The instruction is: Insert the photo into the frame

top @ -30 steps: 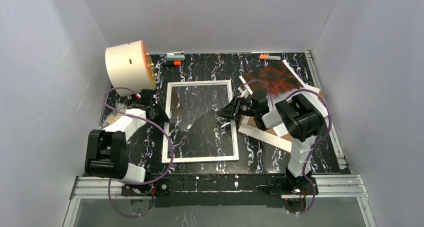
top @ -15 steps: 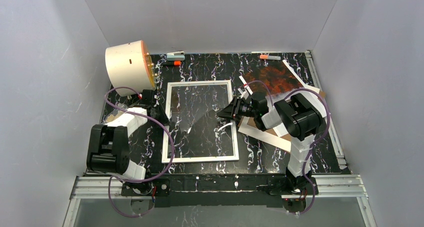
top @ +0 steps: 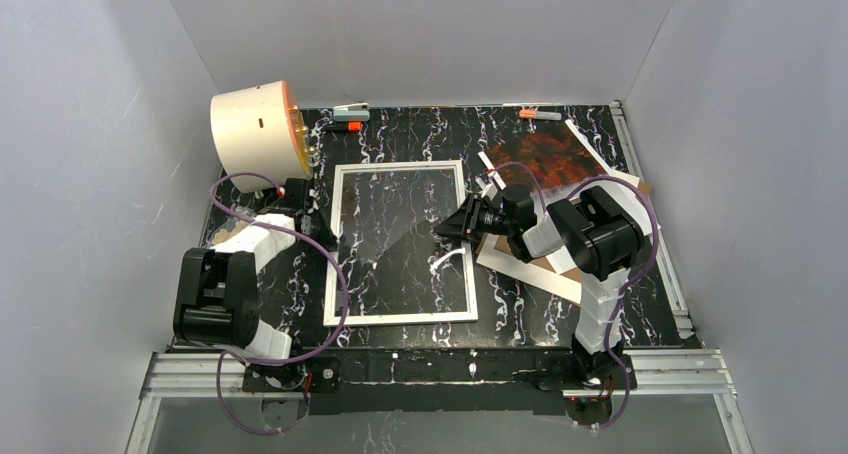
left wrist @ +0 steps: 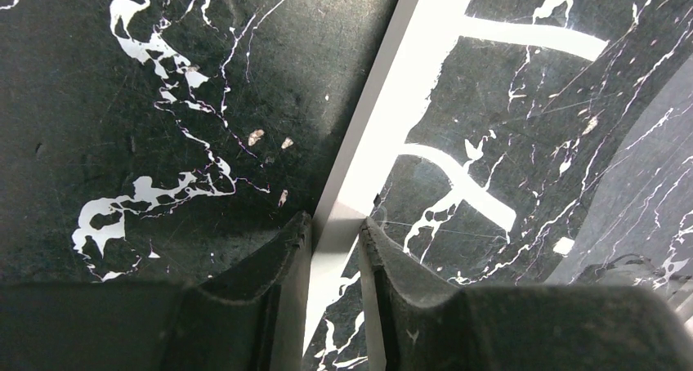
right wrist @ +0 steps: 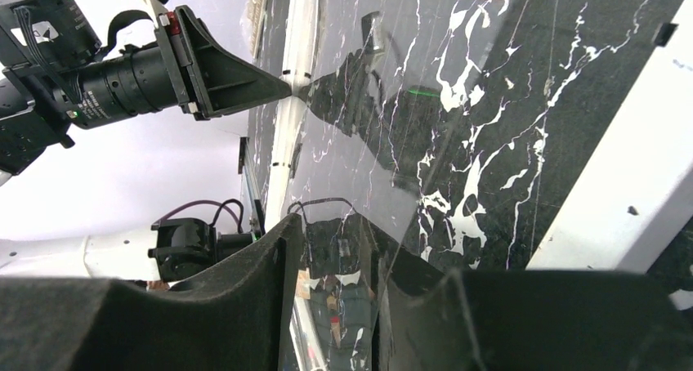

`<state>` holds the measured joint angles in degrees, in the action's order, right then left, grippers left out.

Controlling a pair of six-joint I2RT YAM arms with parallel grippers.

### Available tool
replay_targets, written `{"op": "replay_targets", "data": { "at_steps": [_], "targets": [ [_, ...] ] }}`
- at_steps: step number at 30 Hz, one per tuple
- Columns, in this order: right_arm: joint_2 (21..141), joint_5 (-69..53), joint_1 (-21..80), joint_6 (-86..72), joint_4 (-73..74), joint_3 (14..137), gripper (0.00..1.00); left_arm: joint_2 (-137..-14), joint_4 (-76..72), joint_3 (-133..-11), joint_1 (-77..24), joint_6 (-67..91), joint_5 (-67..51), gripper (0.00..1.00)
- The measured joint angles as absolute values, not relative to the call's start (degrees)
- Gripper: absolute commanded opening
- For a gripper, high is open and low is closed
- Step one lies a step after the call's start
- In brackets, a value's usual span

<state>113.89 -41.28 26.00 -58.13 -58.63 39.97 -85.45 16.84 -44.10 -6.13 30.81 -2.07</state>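
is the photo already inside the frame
No, the photo lies off to the right, fully outside the frame.

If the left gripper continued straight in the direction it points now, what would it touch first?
Most likely the frame: its white left rail runs between the fingers of the left gripper. Beneath it lies the black marble table. How much depth remains is unclear.

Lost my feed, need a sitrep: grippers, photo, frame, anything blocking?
Left gripper pinching the frame at its left rail. Right gripper holding the clear pane tilted up over it. Photo on the right-hand stack, not in yet.
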Motion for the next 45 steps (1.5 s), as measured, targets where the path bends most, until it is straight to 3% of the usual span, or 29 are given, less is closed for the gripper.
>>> {"op": "replay_targets", "data": {
  "at_steps": [9, 13, 24, 30, 45],
  "targets": [
    [111.07, -39.77, 26.00, -56.90, -51.79, 40.18, 0.68, -86.72, 18.94, -45.74, -6.76, 31.90, -0.08, 0.19],
    [107.61, -37.58, 25.96, -55.02, -44.03, 41.71, 0.72, -87.00, 19.49, -46.11, -6.94, 32.27, 0.34, 0.18],
    [97.60, -26.52, 23.24, -47.92, -21.08, 43.46, 0.68, -87.02, 19.73, -46.26, -6.98, 32.62, 0.62, 0.22],
    [92.44, -23.24, 22.92, -43.59, -14.09, 44.49, 0.61, -86.74, 19.73, -46.26, -6.96, 32.56, 0.47, 0.28],
    [102.08, -24.03, 30.52, -39.55, -8.23, 52.51, 0.53, -86.63, 19.79, -46.22, -6.92, 32.34, 0.36, 0.30]
  ]
}}
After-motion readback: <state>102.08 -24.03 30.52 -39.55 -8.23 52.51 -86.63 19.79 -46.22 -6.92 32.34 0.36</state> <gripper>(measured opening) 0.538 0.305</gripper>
